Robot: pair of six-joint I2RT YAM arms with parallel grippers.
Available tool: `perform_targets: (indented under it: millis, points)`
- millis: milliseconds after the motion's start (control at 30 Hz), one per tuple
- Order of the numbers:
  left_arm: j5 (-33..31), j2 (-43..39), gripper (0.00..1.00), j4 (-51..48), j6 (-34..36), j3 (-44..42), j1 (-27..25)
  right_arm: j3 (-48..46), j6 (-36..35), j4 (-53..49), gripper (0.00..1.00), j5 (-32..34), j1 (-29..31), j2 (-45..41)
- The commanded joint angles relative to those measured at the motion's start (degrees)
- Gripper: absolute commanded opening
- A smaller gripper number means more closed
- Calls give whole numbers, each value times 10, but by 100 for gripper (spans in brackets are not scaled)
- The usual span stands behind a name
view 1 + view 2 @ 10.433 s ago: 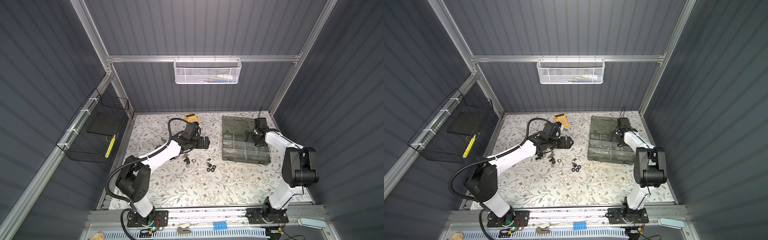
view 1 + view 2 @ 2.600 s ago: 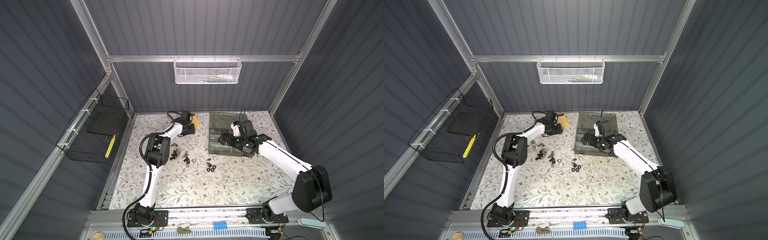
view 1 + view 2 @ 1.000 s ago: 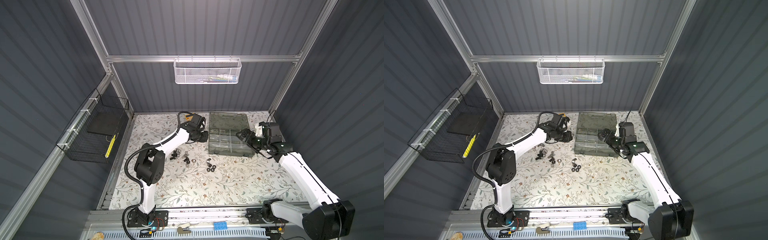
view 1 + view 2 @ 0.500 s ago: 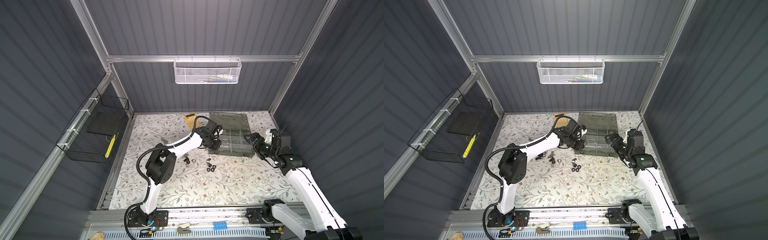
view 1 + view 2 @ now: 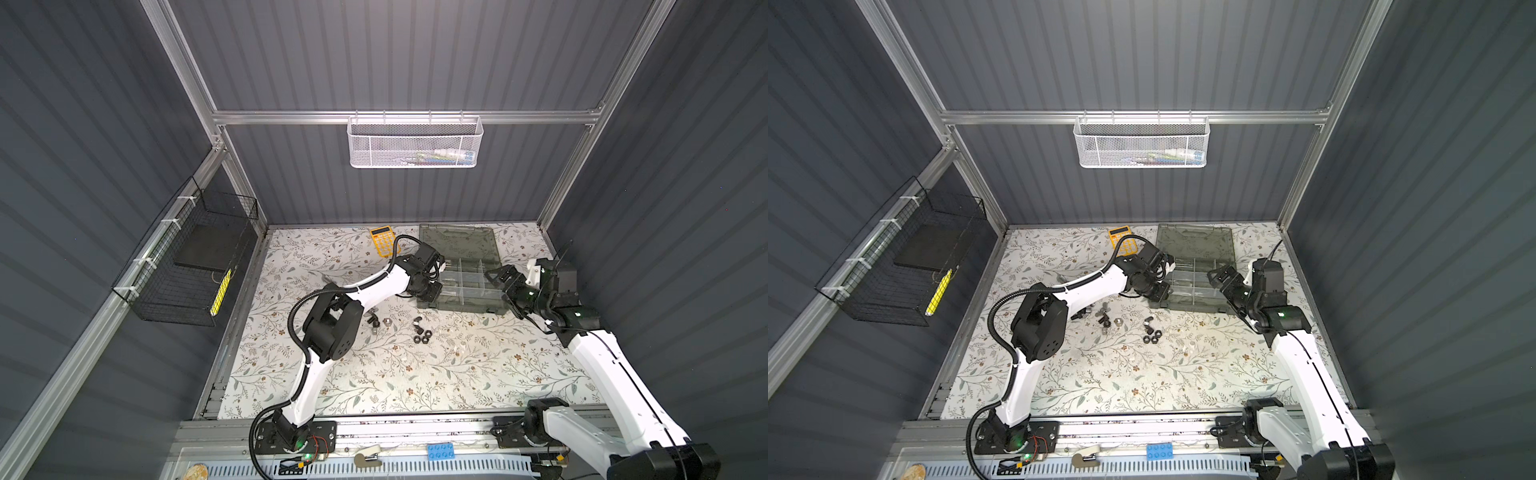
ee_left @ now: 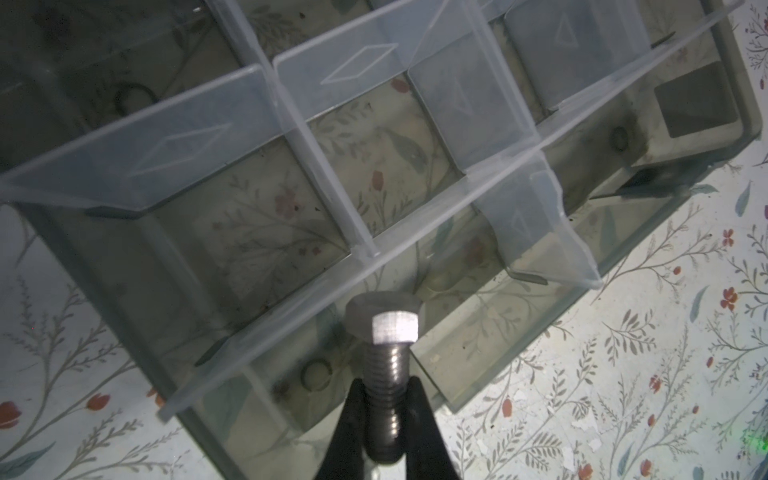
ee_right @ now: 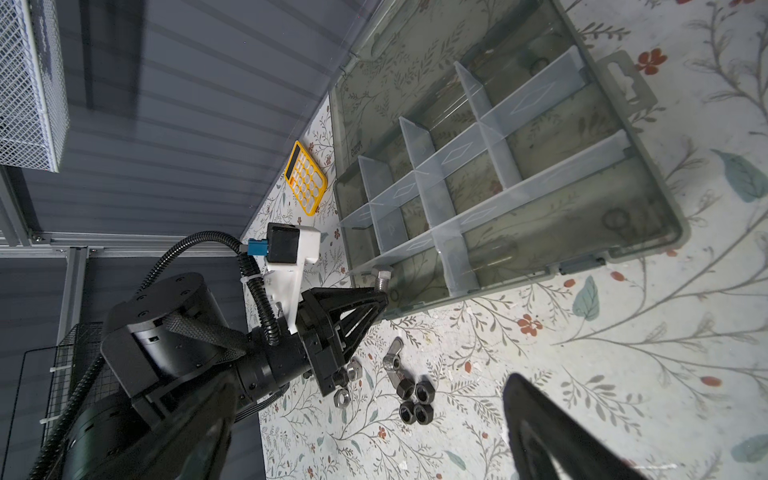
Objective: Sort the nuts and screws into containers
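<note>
My left gripper [image 6: 384, 399] is shut on the threaded shank of a silver screw [image 6: 384, 332], whose hex head points out from the tips. It hovers over the near-left corner of the grey organizer box [image 5: 465, 305], whose containers [image 7: 469, 174] lie open between clear dividers. Both top views show this gripper [image 5: 430, 291] [image 5: 1160, 291] at that corner. My right gripper [image 5: 505, 286] stands open and empty beside the box's right end. Black nuts [image 5: 420, 334] [image 7: 413, 401], a silver winged nut [image 7: 392, 361] and silver nuts [image 7: 341, 398] lie on the floral mat; more screws [image 5: 1102, 318] lie left of them.
A yellow calculator [image 5: 383, 240] lies at the back, left of the box's open lid [image 5: 457, 241]. A white mesh basket [image 5: 415, 143] hangs on the back wall. A black wire basket [image 5: 187, 270] hangs on the left wall.
My left gripper has swung right from near the calculator to the box's near-left corner, now holding the screw. My right arm has drawn back off the box to its right end.
</note>
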Motion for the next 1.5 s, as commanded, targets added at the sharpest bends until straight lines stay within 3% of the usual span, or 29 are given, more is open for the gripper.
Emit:
perform_targets:
  millis: [0, 267, 500, 833, 933, 1133, 1300, 1467]
  points:
    - [0, 18, 14, -19, 5, 26, -2, -14, -3, 12, 99, -6, -2, -2]
    - [-20, 18, 35, -41, -27, 45, -2, -22, -35, 34, 99, -6, -1, -2]
    - [-53, -19, 52, -52, -75, 52, -1, -10, -43, 42, 99, -48, 8, 13]
    - [-77, -171, 83, -4, -146, -70, 13, 53, -87, -52, 99, 45, 117, 52]
    - [-85, -233, 99, 30, -171, -142, 20, 73, -105, -74, 99, 54, 154, 66]
    - [-92, -362, 100, 60, -223, -304, 50, 114, -153, -98, 99, 114, 224, 98]
    - [-133, -455, 100, 9, -237, -373, 110, 136, -172, -90, 99, 150, 284, 127]
    - [-299, -508, 100, -66, -222, -363, 128, 175, -178, -88, 99, 223, 371, 179]
